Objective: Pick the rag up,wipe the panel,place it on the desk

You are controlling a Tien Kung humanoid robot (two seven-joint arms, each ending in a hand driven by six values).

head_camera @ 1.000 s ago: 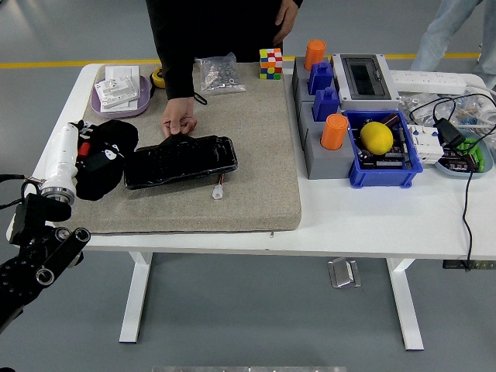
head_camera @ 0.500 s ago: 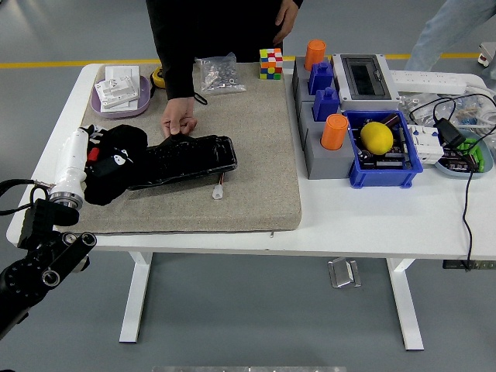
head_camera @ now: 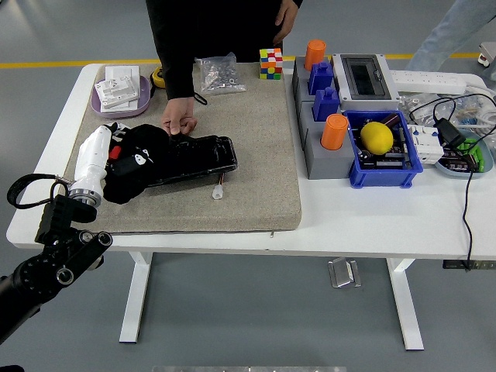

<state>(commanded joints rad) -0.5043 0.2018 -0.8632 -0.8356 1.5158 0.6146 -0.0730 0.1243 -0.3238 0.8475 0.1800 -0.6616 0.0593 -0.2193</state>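
Resting on the left end of a glossy black panel [head_camera: 184, 159], the left hand [head_camera: 128, 159] is wrapped in a soft, crumpled black rag [head_camera: 133, 164]; its fingers are hidden in the cloth, so how far they are curled cannot be told. The rag shows small white and red marks, too small to read. A smooth white forearm shell [head_camera: 93, 163] leads back from the rag towards the lower left, where the black jointed arm enters.

The panel is a flat, rounded oblong lying on a coarse beige felt mat [head_camera: 256, 170] on the white counter [head_camera: 372, 217]. Its long axis runs left to right, the right end tilted slightly towards the far side. A small white connector [head_camera: 218, 193] lies just beside its near edge.

A person's hand [head_camera: 180, 120] at the far side pinches the panel's far edge, just beside the rag.

Further off on the mat are a clear bag of metal parts [head_camera: 219, 74] and a colourful puzzle cube [head_camera: 270, 63]. To the right, a blue plastic bin [head_camera: 384, 151] holds a yellow lemon [head_camera: 377, 137], with orange cylinders [head_camera: 334, 132] on grey blocks. No writing is legible anywhere
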